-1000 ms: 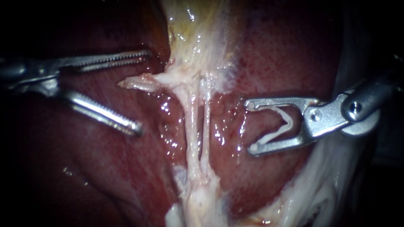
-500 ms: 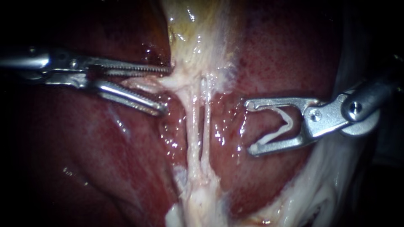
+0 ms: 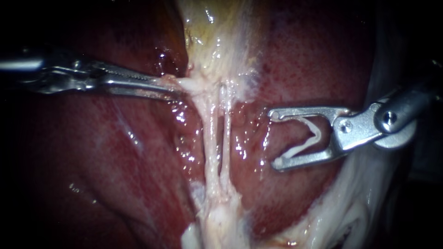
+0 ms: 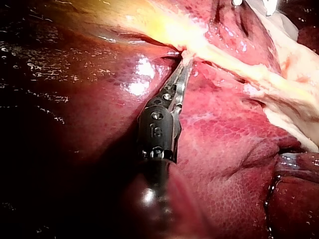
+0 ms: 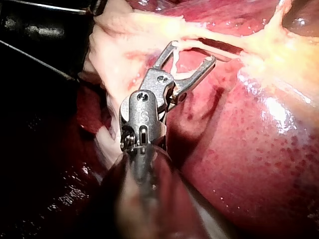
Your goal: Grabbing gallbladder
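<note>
left instrument's hand is closed on a thin gallbladder fringe, seemingly shallowly, so traction may tear it; right instrument's hand, spread wide, holds a clip.

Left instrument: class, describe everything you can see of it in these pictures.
The slender silver metal left instrument enters from the endoscope view's left, lying almost level over the dark red liver. Past a hinged wrist comes a long, narrow, toothed claw. Its jaws are shut on the pale whitish flap of tissue at the yellowish gallbladder's lower end, beside two thin pale tubes.
</note>
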{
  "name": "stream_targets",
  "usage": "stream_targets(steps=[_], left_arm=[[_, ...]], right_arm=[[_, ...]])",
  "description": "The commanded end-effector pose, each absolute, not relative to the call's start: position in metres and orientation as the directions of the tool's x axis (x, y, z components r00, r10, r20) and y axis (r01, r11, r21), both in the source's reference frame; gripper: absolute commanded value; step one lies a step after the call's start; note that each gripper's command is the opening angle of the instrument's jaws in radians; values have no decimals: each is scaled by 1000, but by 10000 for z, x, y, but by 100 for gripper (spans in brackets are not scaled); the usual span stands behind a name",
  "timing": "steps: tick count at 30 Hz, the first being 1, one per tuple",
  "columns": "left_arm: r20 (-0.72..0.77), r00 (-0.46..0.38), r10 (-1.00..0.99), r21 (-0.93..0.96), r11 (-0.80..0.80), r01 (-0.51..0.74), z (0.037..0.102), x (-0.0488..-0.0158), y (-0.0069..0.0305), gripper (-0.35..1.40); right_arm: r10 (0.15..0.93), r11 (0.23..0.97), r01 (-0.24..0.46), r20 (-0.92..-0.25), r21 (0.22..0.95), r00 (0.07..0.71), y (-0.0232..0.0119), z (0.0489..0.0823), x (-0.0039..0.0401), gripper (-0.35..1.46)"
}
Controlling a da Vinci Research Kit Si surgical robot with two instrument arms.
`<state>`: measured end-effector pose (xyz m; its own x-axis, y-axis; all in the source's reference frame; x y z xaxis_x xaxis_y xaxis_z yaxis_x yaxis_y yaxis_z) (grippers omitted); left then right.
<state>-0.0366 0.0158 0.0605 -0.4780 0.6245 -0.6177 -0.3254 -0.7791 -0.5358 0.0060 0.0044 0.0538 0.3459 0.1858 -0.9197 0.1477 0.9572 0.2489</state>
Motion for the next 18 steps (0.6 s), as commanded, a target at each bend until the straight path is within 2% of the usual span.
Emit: stream_targets(steps=[1, 11, 18], left_arm=[[-617, -478, 625, -538, -779, -322, 599, -365, 158, -35], [-610, -432, 665, -551, -747, -372, 525, -329, 200, -35], [-602, -422, 677, -543, -736, -405, 528, -320, 201, -35]], right_arm=[[186, 957, 148, -920, 249, 346, 44, 538, 59, 50], [186, 957, 148, -920, 249, 346, 44, 538, 59, 50], [186, 957, 148, -920, 249, 346, 44, 538, 59, 50]])
